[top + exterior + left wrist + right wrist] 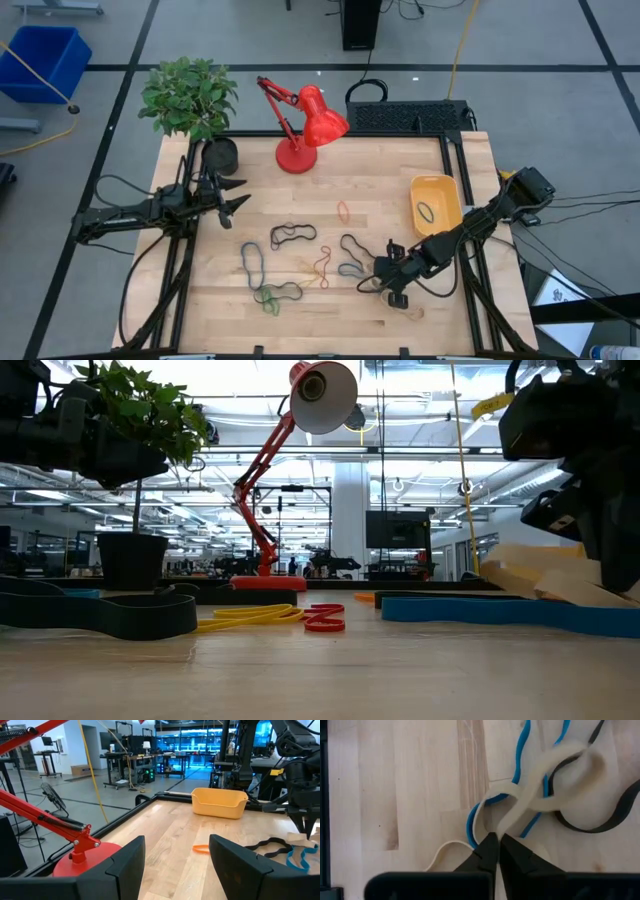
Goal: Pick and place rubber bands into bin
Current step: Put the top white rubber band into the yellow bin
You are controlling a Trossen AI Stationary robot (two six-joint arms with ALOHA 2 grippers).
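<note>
My right gripper [388, 283] is low over the table's near right part, shut on a tan rubber band [547, 780] that lies over a blue band [520, 755] and a black band [615, 815]. The yellow-orange bin [436, 204] stands on the table at the right and has one dark blue band [428, 211] in it. More bands lie flat on the wood: orange [343, 211], black [292, 235], red [323, 265], dark blue [252, 262], green [275, 295]. My left gripper [237, 196] is open and empty at the far left, near the plant pot. My right gripper pinches the tan band at one bend of its loop [501, 822] between its two fingertips [487, 847]. The fingers come from above, slanting down. The band rises off the wood by the fingers, and its far part [580, 755] lies over the blue and black bands.
A red desk lamp [300, 125] and a potted plant [190, 100] stand at the table's far edge. A black frame rail [450, 170] runs beside the bin. Bare wood lies along the near edge [320, 325].
</note>
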